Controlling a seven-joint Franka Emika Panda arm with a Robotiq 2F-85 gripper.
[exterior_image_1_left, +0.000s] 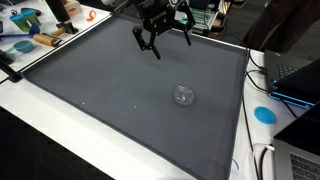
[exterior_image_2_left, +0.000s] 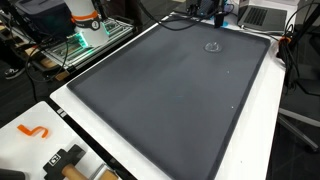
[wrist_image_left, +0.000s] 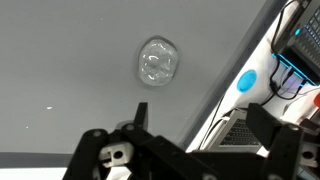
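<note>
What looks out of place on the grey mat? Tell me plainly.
One thing clearly stands out. A small clear object sits alone on the grey mat, apart from the open gripper. I cannot tell whether it is upright or tipped. A tiny pale speck lies on the mat nearby.

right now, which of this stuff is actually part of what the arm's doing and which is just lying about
In hand:
- gripper, open, above the grey mat
- clear round object, alone on the mat, nearest the gripper, untouched

Lying about:
- blue disc, beside the mat
- orange hook shape, off the mat's corner
- laptop, past the mat's far edge
</note>
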